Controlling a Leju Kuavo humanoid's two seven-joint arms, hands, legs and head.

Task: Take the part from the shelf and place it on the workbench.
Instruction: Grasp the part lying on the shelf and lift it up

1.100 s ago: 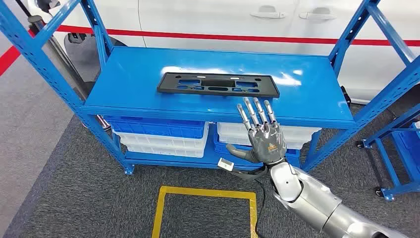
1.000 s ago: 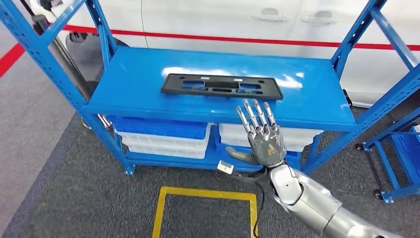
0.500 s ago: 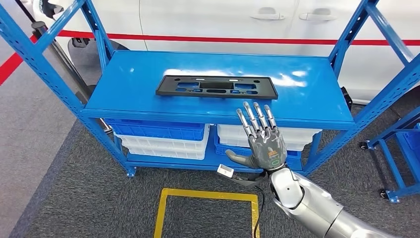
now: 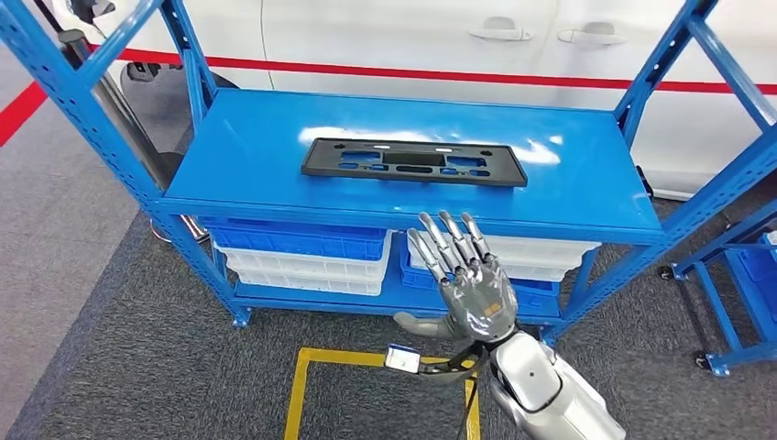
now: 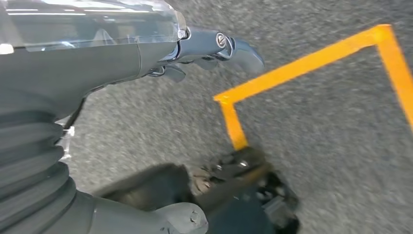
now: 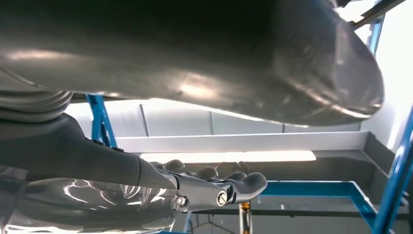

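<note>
Lying flat on the blue shelf point(image 4: 568, 183), the black part point(image 4: 414, 161); right hand point(image 4: 467, 280) spread wide, empty; bins point(image 4: 302, 252) below.

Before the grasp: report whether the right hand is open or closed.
Open. The right hand has its fingers spread apart and holds nothing, short of the flat black plastic part on the blue metal shelf.

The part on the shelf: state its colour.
Black; the part lies flat on the blue shelf, clearest in the head view.
</note>
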